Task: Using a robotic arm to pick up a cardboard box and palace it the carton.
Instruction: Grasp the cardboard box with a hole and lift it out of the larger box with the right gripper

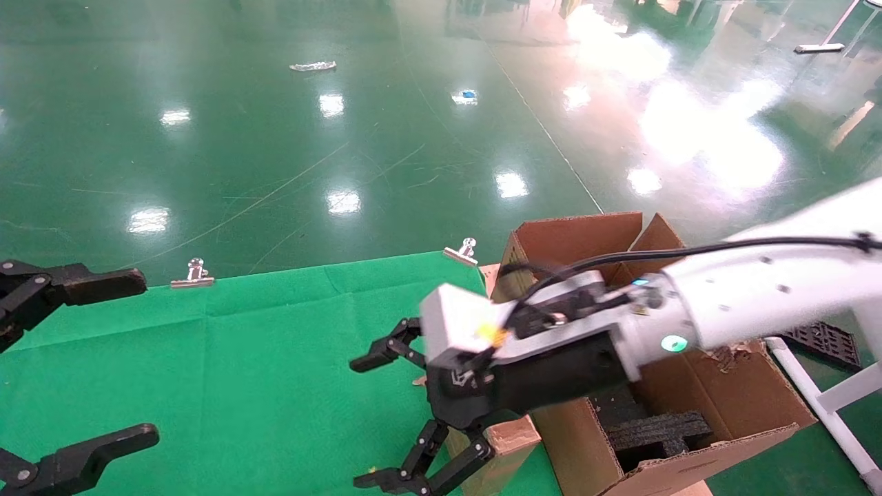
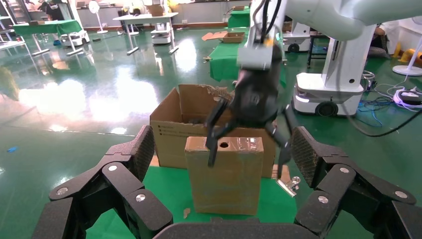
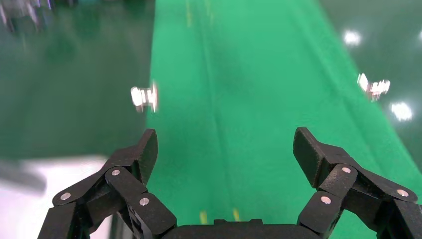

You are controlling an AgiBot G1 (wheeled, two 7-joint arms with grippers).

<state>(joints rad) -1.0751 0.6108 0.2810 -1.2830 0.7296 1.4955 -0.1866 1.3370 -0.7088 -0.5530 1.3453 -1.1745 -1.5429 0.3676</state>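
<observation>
The small cardboard box stands upright on the green cloth, with a round hole and shiny tape on its top face. In the head view only its top corner shows under the right arm. The white robotic arm reaches in from the right. Its right gripper is open and empty, hovering at the box's top on the side away from the carton. It also shows in the left wrist view. Its own wrist view shows the right gripper over cloth only. The left gripper is open at the table's left.
The carton stands off the table's right edge, flaps up, with black foam inserts inside. Metal clips hold the cloth's far edge. A white frame and a black grid piece lie right of the carton.
</observation>
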